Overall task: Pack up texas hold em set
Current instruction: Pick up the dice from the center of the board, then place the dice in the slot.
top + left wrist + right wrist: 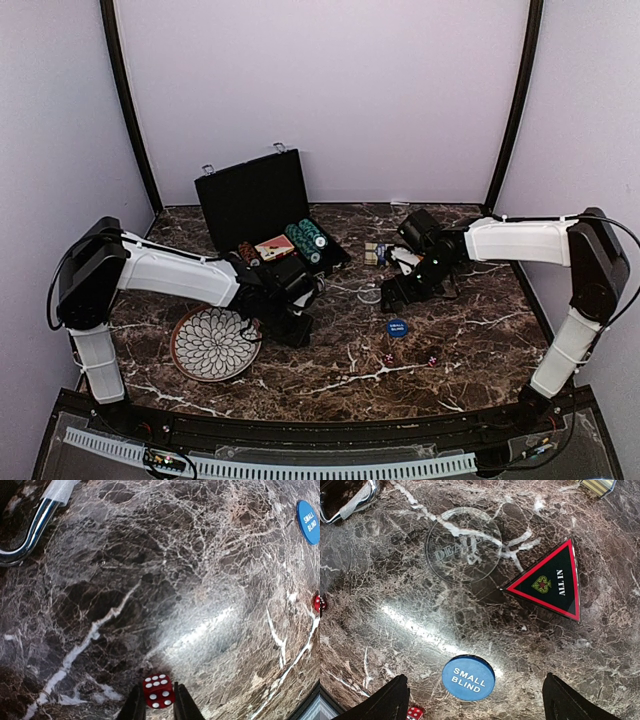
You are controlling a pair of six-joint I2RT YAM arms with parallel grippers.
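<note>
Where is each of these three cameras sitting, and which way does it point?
Top external: high behind the bases, looking down on the table, open briefcase and plate; left arm and right arm show.
Left wrist: low over the table, looking down; its jaws pinch a red die.
Right wrist: looking down on the all-in marker and dealer button; open jaws at bottom corners.
Shared: all three show the blue small blind button.

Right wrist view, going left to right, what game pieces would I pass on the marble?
Left to right: red die → blue Small Blind button → All In triangle. The clear dealer button sits directly above the Small Blind, so it is left out.
</note>
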